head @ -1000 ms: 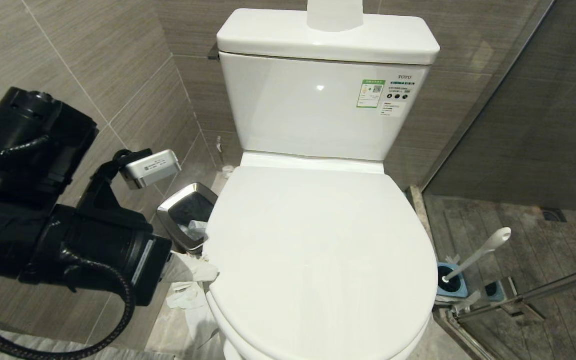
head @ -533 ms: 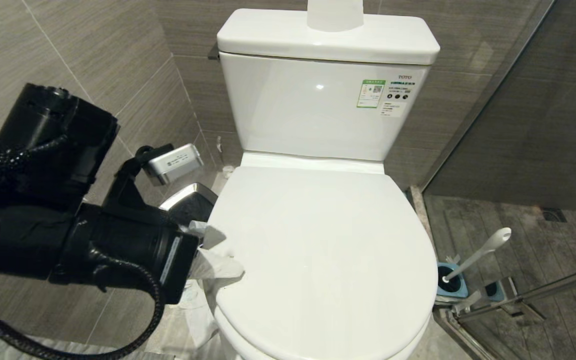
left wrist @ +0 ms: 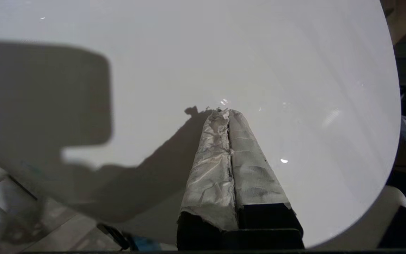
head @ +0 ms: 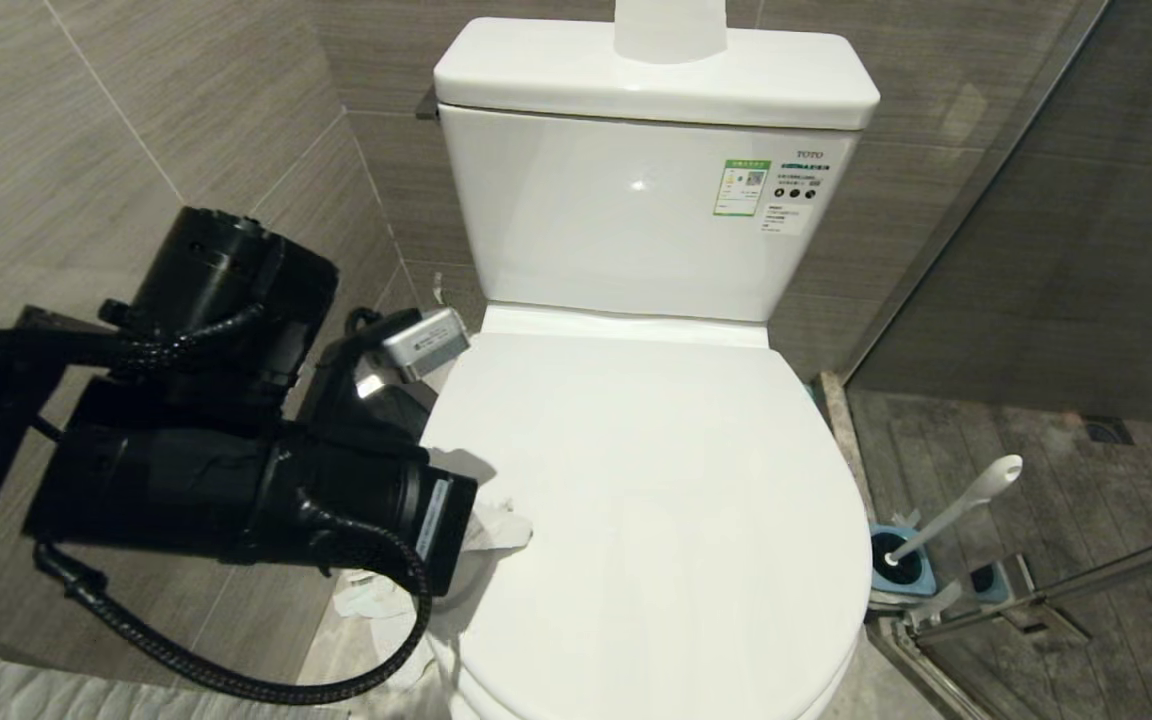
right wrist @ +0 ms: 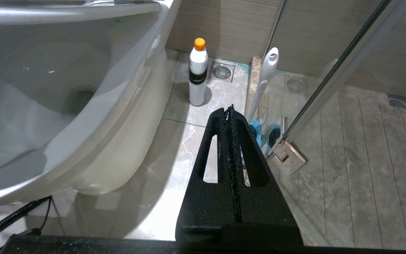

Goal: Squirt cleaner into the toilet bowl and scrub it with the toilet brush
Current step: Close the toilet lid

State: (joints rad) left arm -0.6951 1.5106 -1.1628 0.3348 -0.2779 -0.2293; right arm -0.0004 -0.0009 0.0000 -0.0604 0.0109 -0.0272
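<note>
While my right gripper (right wrist: 232, 109) idles pinched shut low by the toilet brush (head: 946, 520) in its holder, my left gripper (left wrist: 224, 113) — closed, empty, paper-wrapped — has swung over the partly raised lid (head: 656, 500), with the toilet bowl open beneath it.

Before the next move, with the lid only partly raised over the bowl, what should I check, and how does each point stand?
1. Toilet lid raised: not ok, it is only partly raised over the bowl.
2. Left gripper free to lift: ok, it is over the lid's left edge, jaws shut, padded fingers pressed together, holding nothing.
3. Right gripper free: ok, jaws shut and empty, low beside the toilet.
4. Toilet brush ready: ok, standing in its holder on the floor to the right.
5. Orange-capped bottle upright: ok, on the floor by the toilet base.
6. Cleaner already in bowl: cannot tell.
</note>
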